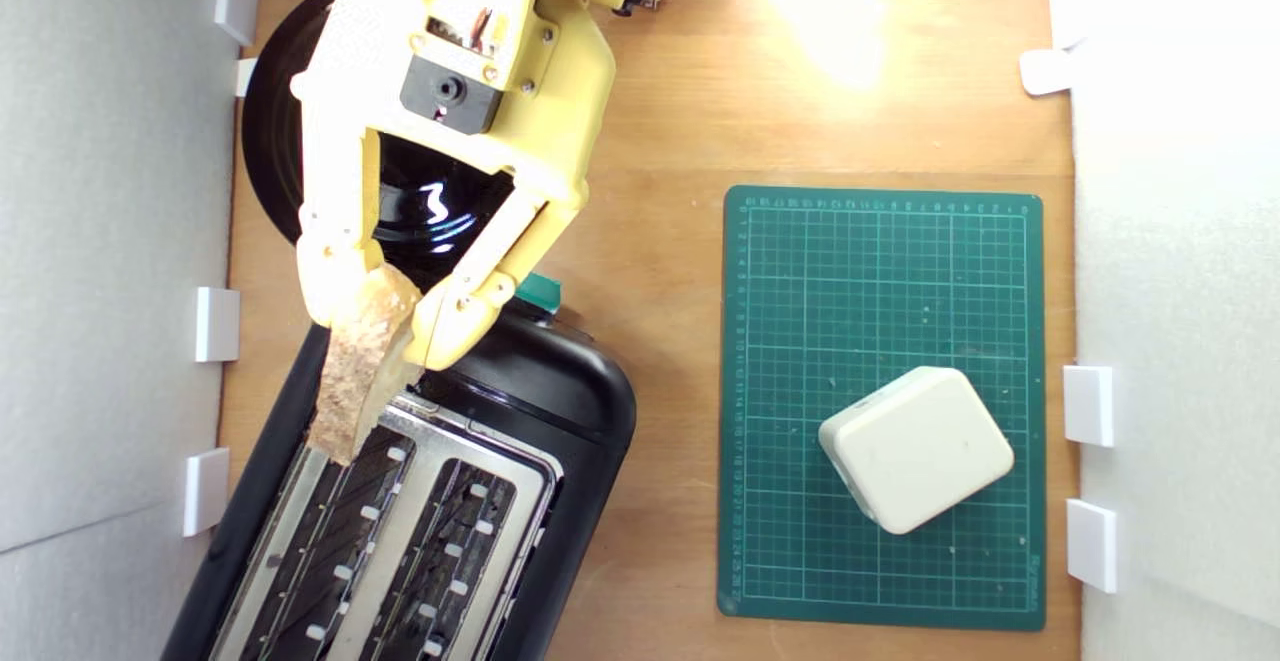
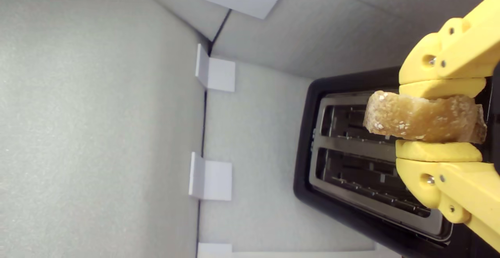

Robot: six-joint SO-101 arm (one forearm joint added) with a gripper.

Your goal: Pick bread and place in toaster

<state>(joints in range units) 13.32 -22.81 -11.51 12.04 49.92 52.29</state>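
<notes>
Bread (image 1: 355, 371) is held edge-on between the two yellow jaws of the gripper (image 1: 385, 326), which are closed against its flat faces with only the slice's thickness between them. In the wrist view the bread (image 2: 422, 115) is seen pinched from both sides, its crust end projecting past the jaw tips. The slice is hung above the toaster (image 1: 560, 411), over the end of the silver top plate nearest the teal lever knob (image 1: 540, 291). In the exterior view its lower end is seen against the mouth of the slot nearer the exterior view's left; whether it has entered the slot or touches the plate cannot be told. In the wrist view the slice appears over the upper of the two slots, and both slots are seen empty.

The toaster is set at a slant on the wooden surface (image 1: 660, 121), partly cut off by the frame edge. Beyond its knob end, a round black plate (image 1: 270, 131) is largely hidden behind the yellow arm. Well apart from the toaster, toward the exterior view's right, a green cutting mat (image 1: 880, 271) is laid on the surface, and a cream-white rounded block (image 1: 915, 448) is placed on it. Pale grey foam walls (image 1: 110, 241) are joined by white clips around the toaster's side of the surface.
</notes>
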